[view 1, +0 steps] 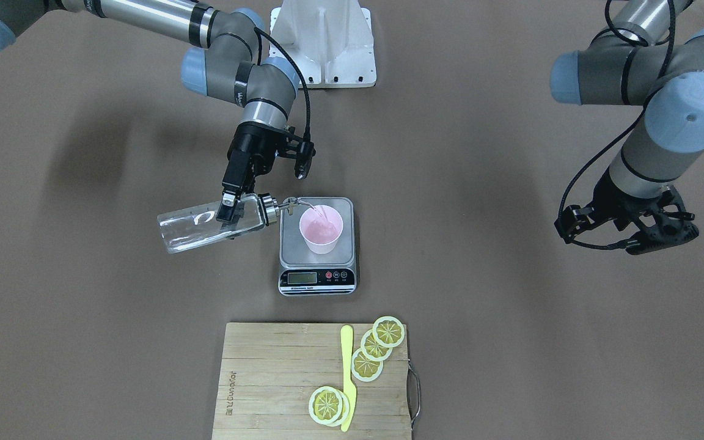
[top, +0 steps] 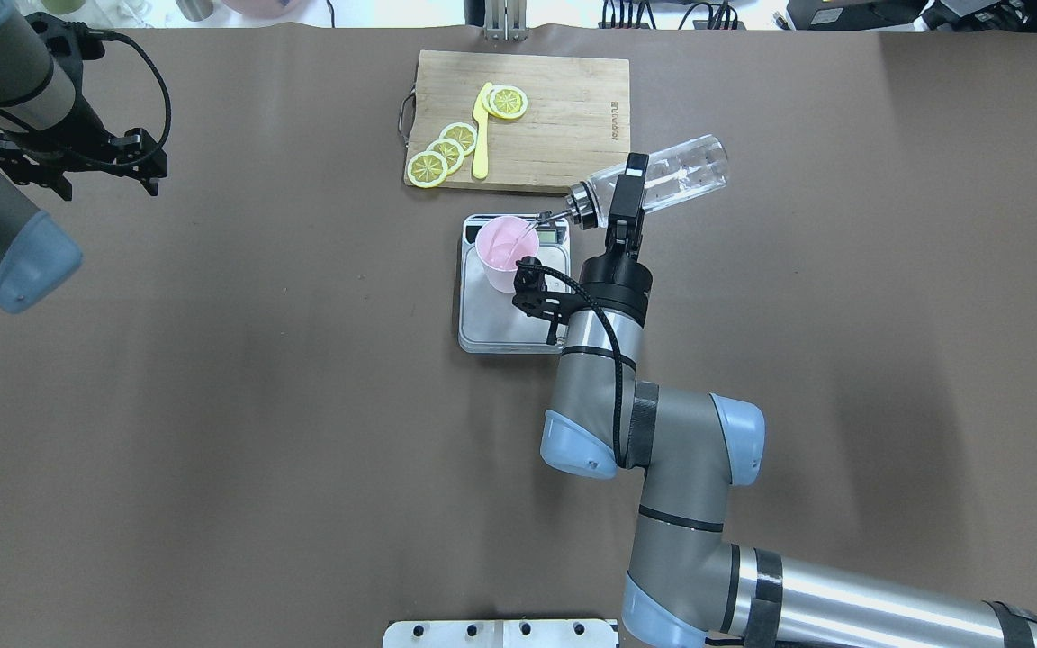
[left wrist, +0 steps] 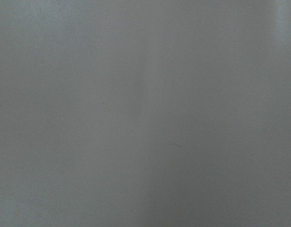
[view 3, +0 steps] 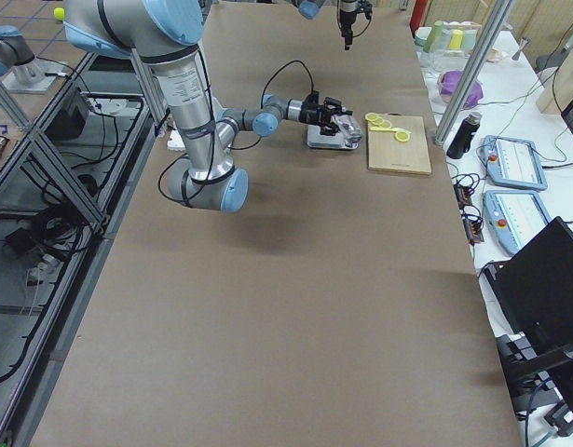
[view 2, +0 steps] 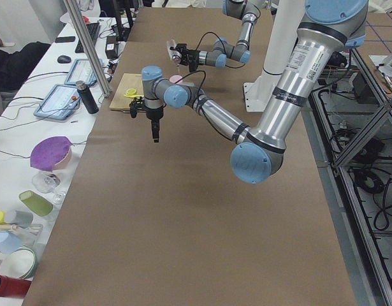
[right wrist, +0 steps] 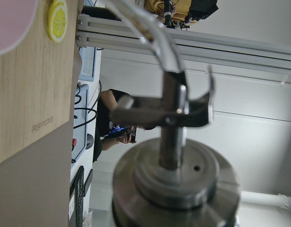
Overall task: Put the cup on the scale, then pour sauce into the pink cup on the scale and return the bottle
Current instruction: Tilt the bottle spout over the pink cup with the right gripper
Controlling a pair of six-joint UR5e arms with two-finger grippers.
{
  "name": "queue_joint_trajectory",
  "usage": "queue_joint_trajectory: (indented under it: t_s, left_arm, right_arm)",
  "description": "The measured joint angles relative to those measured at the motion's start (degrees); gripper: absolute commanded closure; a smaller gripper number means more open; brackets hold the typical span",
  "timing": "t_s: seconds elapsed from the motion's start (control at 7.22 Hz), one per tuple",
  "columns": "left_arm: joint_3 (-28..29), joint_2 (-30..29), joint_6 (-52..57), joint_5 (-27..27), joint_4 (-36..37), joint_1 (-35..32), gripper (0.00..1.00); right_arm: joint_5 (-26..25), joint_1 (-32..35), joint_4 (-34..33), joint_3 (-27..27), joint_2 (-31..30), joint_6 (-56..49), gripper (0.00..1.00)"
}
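The table [top: 212, 405] was one wide, flat, brown surface, plain and matte. A scale [top: 491, 328] lay directly on it near the middle, its display end turned toward the far side, away from the robot. Just beyond that end, with a narrow strip of brown between them, a bamboo cutting board [top: 563, 135] lay flat near the table's far edge, its metal handle on the left. At the near edge a white base plate [top: 500, 633] sat bolted down.
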Motion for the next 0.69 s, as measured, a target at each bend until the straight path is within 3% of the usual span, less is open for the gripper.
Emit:
queue_joint_trajectory:
  t_s: [0.69]
  left_arm:
    - [1.3, 0.0, 0.0, 0.0, -1.4, -0.3, 0.02]
  right_arm:
    - [-1.8, 1.5, 0.7, -3.0, 0.8, -0.6, 1.0]
